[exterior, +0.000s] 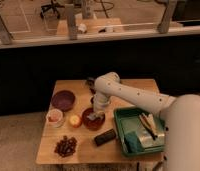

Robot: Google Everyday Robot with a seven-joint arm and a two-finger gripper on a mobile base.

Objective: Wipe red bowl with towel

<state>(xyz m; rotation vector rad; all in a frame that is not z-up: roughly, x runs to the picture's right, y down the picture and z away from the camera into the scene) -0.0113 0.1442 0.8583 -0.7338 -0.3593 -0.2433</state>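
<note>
A red bowl (91, 121) sits near the middle of the wooden table (128, 150). My white arm reaches in from the right and bends down over it. My gripper (96, 115) is inside the bowl's rim, with a pale towel (97, 116) bunched under it against the bowl's inside.
A purple bowl (63, 100) stands at the left. A white cup (54, 117) and an orange fruit (74, 121) sit left of the red bowl. Dark grapes (66, 146) lie front left. A black bar (104, 137) lies in front. A green tray (141, 132) with utensils is at the right.
</note>
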